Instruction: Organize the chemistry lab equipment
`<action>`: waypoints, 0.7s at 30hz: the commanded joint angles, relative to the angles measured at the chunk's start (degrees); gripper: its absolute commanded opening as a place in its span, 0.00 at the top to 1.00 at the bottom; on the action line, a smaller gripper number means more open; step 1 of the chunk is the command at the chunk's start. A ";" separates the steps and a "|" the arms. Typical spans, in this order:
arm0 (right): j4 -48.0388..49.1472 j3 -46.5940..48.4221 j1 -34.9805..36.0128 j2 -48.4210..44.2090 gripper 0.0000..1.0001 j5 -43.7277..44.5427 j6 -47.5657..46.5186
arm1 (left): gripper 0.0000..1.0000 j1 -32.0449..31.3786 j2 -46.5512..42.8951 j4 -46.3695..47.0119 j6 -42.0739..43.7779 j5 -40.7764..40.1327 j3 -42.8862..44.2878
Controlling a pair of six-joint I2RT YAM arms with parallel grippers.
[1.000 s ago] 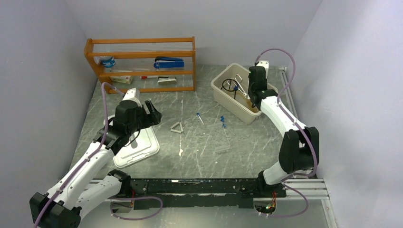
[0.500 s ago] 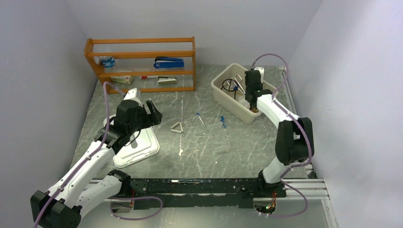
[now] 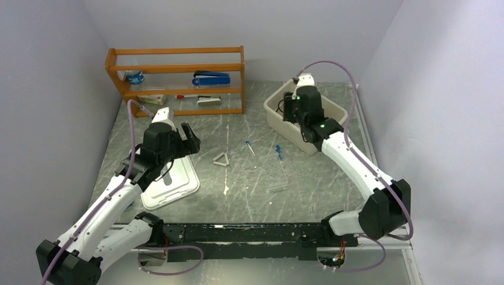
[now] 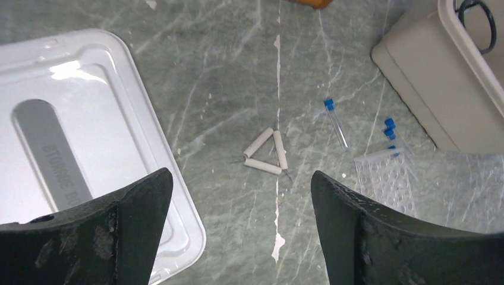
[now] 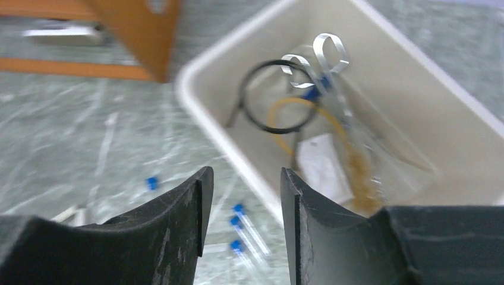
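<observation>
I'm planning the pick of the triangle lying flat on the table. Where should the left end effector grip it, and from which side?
Probably straight down from above, pinching one white rod of the triangle, one finger in the open middle and one outside. It lies flat on the table, so a sideways approach finds no edge to catch.

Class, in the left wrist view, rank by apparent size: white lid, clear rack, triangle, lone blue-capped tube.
White lid, largest.
Clear rack.
Triangle.
Lone blue-capped tube, about as long as a triangle side but thinner, so smallest.
</observation>
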 commanded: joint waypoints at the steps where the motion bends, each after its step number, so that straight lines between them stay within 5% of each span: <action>1: 2.16 -0.58 7.58 -0.44 0.51 -4.08 1.27 | 0.09 -0.08 -0.94 -3.29 3.77 -6.39 5.96; 12: 6.87 -3.95 22.78 8.32 0.51 -5.21 11.49 | 0.04 -0.08 -4.83 -9.10 9.04 -17.25 13.50; 21: -1.05 8.88 31.70 30.34 0.63 -1.52 17.50 | 0.04 -0.08 -4.73 -8.35 6.93 -14.57 11.48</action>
